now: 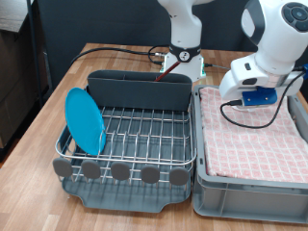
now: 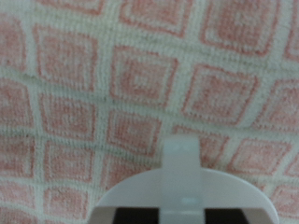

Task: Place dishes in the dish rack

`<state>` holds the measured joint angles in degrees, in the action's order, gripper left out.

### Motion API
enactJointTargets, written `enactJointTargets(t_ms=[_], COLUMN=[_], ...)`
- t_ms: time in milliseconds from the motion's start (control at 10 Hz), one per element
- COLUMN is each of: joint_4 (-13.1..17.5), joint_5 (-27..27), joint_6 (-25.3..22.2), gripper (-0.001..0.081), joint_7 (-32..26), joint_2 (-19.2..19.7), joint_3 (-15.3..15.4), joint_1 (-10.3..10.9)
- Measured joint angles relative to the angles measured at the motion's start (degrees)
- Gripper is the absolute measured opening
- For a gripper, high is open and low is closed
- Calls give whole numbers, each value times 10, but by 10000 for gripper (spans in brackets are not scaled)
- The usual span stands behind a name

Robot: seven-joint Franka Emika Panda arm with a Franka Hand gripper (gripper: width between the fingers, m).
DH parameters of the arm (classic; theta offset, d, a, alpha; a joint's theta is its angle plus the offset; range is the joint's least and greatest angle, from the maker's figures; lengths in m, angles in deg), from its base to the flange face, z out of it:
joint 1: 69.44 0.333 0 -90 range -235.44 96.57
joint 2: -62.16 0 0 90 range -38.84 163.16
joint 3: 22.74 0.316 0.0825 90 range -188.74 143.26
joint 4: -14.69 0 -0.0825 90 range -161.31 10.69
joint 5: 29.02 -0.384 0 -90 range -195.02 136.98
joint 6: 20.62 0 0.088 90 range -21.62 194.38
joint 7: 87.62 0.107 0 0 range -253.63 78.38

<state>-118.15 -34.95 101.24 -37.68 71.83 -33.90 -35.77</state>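
A: Plate position is requested.

B: The bright-blue plate (image 1: 85, 120) is seen standing on edge in the dish rack (image 1: 135, 135), at the left side of the wire grid, leaning slightly. The grey cutlery caddy (image 1: 140, 89) is set along the far edge of the rack, and a thin reddish-brown stick is seen rising from it. A row of round grey discs (image 1: 119, 171) is lined up along the near edge.

A: And the end effector?

B: The end effector (image 1: 258, 96) is held over the far end of the grey crate (image 1: 250, 188), just above the pink checked cloth (image 1: 250, 135) (image 2: 140, 84) lining it. The crate is placed just to the right of the rack on the wooden tabletop (image 1: 38, 106).

A: Is it open or closed?

B: It is nearly closed. In the exterior view the fingers are hidden behind the white and blue hand. In the wrist view a pale rounded part at the lower edge is shown against the cloth, and a white thing is seen gripped.
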Motion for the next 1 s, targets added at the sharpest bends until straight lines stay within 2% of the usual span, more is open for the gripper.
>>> enactJointTargets(t_ms=[500,800,1000], joint_4=[22,23,19], joint_5=[-2,5,34], joint_6=[-25,-1,46], gripper=[72,72,72], joint_7=[27,66,106], joint_2=[-39,-78,-103], joint_3=[-11,-22,-33], joint_1=[0,-1,-4])
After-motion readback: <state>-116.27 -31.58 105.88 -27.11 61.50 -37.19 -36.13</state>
